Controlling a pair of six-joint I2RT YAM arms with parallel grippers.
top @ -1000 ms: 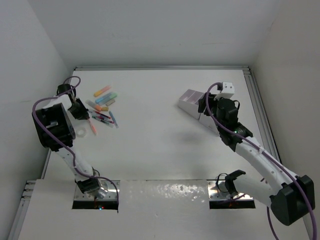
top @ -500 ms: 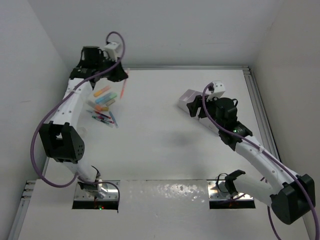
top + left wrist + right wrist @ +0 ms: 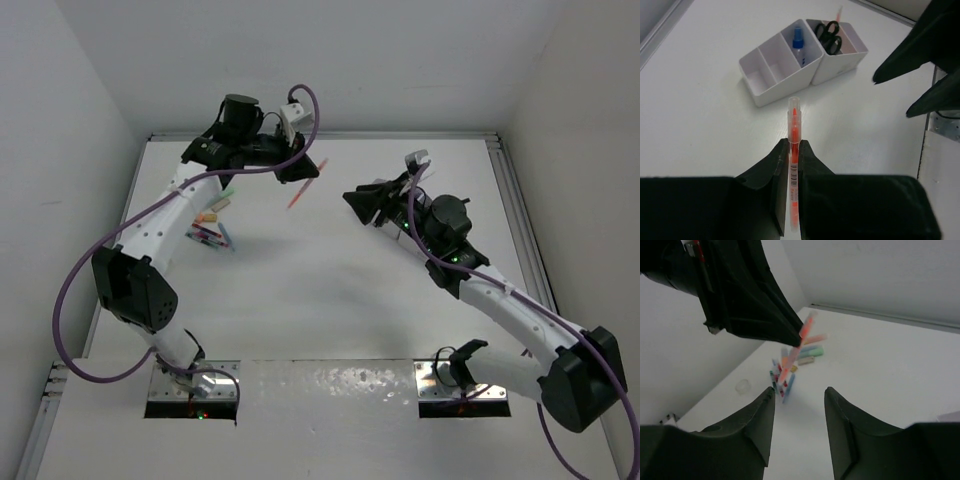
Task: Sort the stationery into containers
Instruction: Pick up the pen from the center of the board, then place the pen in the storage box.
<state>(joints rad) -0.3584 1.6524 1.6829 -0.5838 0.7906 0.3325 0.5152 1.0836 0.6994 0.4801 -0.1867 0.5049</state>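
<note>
My left gripper (image 3: 297,172) is shut on a thin orange-red pen (image 3: 305,187) with a clear cap and holds it in the air over the middle of the table. In the left wrist view the pen (image 3: 793,125) sticks out past the fingertips (image 3: 781,150) towards the white organiser (image 3: 765,75). A blue-capped piece (image 3: 797,42) and black-handled scissors (image 3: 829,34) stand in its compartments. My right gripper (image 3: 362,200) is open and empty, pointing left in front of the organiser, which it mostly hides from above. It is also open in the right wrist view (image 3: 799,392).
The remaining highlighters and pens lie in a pile (image 3: 213,212) at the far left, also in the right wrist view (image 3: 790,367). A small clear ring (image 3: 742,386) lies near them. Walls close the table on the left, back and right.
My left arm lifted the pen from the pile at the left and swung it up and right towards the middle. My right gripper turned from over the organiser to point left.
</note>
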